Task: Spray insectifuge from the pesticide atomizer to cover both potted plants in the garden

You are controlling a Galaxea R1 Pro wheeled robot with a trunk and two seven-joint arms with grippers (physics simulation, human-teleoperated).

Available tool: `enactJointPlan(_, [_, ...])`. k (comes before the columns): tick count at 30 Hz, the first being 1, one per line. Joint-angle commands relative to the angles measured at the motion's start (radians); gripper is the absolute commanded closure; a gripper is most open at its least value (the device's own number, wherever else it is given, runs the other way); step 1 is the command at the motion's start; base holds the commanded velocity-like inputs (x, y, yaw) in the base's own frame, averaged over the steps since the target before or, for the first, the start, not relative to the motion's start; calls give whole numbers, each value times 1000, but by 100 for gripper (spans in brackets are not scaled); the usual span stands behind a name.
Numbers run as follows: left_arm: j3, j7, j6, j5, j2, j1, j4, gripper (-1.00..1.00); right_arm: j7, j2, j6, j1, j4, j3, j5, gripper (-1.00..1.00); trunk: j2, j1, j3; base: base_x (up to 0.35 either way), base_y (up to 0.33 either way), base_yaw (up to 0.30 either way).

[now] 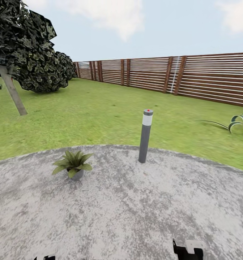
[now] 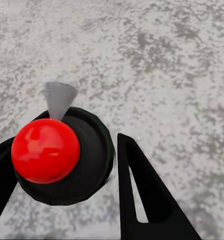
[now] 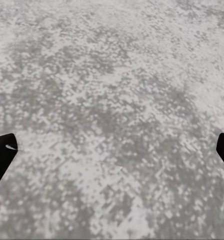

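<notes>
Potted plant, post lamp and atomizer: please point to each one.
potted plant [image 1: 73, 163], head view, on its leaves.
post lamp [image 1: 145, 139], head view, on its grey shaft.
pesticide atomizer [image 2: 46, 150], left wrist view, on its red top.

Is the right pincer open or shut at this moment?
Open. In the right wrist view the right pincer has its two dark fingertips far apart, with bare grey paving between them.

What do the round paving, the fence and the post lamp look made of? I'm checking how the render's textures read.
The round paving looks like rough, matte mottled grey stone or concrete. The fence looks like brown horizontal wooden slats. The post lamp looks like smooth dark grey metal or plastic with a paler top band; the render leaves that open.
</notes>
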Motion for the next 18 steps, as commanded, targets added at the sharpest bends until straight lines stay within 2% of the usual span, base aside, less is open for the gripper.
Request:
enactJointPlan(1, [3, 7, -4, -11, 0, -1, 2, 100, -6, 0, -3, -1, 1, -5, 11, -100, 0, 0, -1, 1, -1, 279])
enactJointPlan(9, [3, 7, -4, -11, 0, -1, 2, 100, -5, 0, -3, -1, 1, -5, 12, -100, 0, 0, -1, 21, -7, 279])
enactJointPlan(18, [3, 7, -2, -11, 0, -1, 2, 100, -5, 1, -3, -1, 1, -5, 12, -100, 0, 0, -1, 193, -121, 279])
